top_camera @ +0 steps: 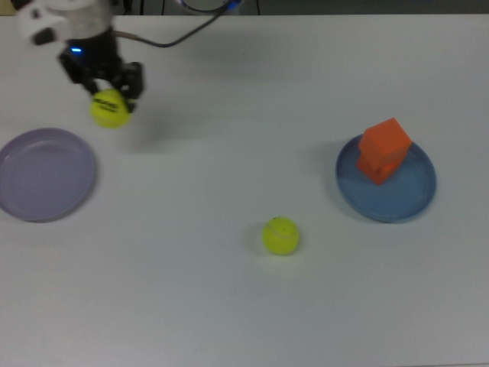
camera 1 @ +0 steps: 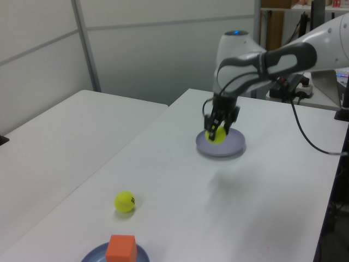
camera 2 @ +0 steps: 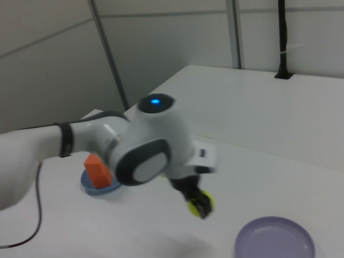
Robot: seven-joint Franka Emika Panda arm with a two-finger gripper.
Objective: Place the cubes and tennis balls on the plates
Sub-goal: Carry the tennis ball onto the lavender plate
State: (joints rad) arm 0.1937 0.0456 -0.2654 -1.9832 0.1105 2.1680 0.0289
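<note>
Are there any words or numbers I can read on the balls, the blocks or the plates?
Held tennis ball in the end effector: dark print, too blurred to read.
Loose tennis ball on the table: only a small dark mark, no letters to read.
Orange cubes: no text.
Blue plate: no text.
Lilac plate: no text.
So nothing can be read.

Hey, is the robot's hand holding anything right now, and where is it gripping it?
Yes. The hand holds a tennis ball, its fingers clamped on opposite sides of the ball's upper half, which hangs clear of the table beside the lilac plate.
</note>
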